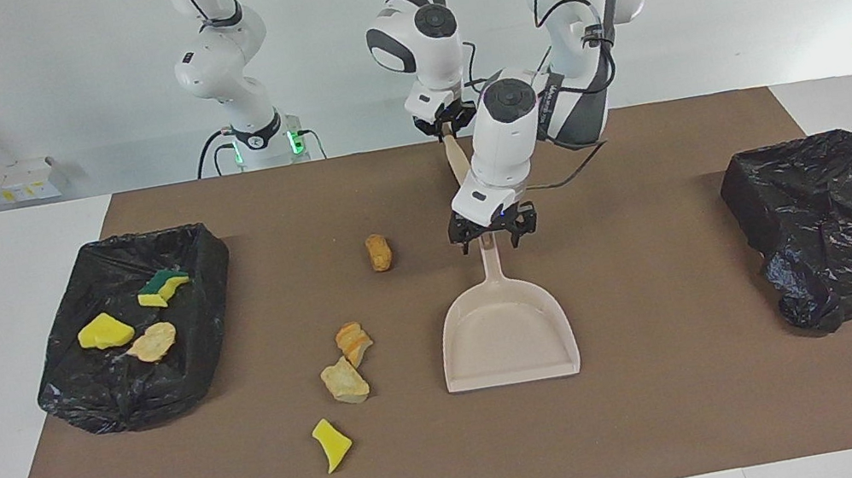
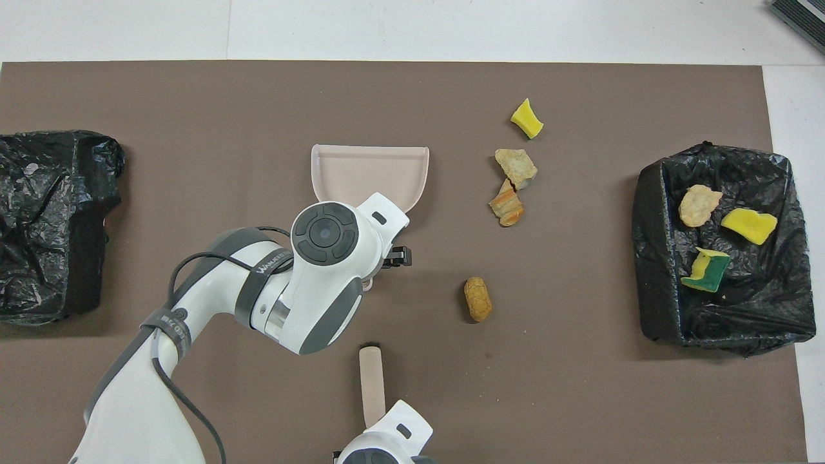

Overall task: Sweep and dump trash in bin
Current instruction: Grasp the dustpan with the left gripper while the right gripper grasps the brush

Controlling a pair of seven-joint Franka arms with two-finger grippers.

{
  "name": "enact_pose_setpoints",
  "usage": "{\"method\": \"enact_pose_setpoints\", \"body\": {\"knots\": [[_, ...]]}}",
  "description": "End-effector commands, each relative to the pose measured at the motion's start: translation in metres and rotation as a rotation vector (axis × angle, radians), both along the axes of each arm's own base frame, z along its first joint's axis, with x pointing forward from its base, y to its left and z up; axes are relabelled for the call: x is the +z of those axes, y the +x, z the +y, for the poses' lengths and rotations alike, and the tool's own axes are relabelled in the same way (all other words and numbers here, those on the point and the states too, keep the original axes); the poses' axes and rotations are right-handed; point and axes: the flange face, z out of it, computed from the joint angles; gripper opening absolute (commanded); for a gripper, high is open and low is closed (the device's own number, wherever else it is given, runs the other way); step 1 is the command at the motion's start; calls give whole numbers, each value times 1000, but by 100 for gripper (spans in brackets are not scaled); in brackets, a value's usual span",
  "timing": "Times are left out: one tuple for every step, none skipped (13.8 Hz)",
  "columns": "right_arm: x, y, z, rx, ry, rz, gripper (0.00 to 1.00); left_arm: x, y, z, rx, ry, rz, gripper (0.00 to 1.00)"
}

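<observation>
Four pieces of trash lie on the brown mat: a tan lump (image 1: 379, 252), an orange bread-like piece (image 1: 354, 343), a rocky lump (image 1: 344, 381) and a yellow sponge piece (image 1: 331, 443). Three more lie in the black bin (image 1: 98, 398): a yellow sponge (image 1: 104, 332), a green-backed sponge (image 1: 162, 287) and a tan lump (image 1: 153, 343). The beige dustpan (image 1: 507, 338) lies flat on the mat. My left gripper (image 1: 494, 234) is low over its handle, fingers spread either side. My right gripper (image 1: 447, 125) is shut on the beige brush (image 1: 456, 160), whose far end is clear of the left arm in the overhead view.
A second black bag-lined bin (image 1: 839, 222) sits at the left arm's end of the mat. In the overhead view the brush (image 2: 370, 380) points toward the dustpan (image 2: 370, 171), and the loose trash lies between the dustpan and the bin (image 2: 651, 258) holding trash.
</observation>
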Motion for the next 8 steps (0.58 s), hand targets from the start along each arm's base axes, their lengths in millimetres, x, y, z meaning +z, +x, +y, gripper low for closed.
{"method": "enact_pose_setpoints", "body": {"knots": [[3, 4, 2, -24, 2, 22, 11, -6, -1, -5, 27, -11, -10, 100], [6, 5, 1, -26, 5, 23, 5, -5, 0, -5, 29, -12, -13, 100], [9, 6, -1, -28, -5, 34, 0, -5, 1, -4, 29, -12, -11, 100], [17, 10, -5, -36, -15, 52, 0, -3, 2, -4, 32, -12, -11, 100], [25, 15, -16, -42, -40, 82, 0, -2, 2, -3, 33, -10, -9, 100], [35, 18, -27, -39, -55, 103, 0, 0, 4, 0, 36, -11, -10, 100], [46, 24, -38, -51, -63, 120, 0, 0, 4, 0, 36, -11, -10, 94], [61, 32, -49, -70, -59, 128, 0, 4, 6, 1, 38, -12, -13, 81]]}}
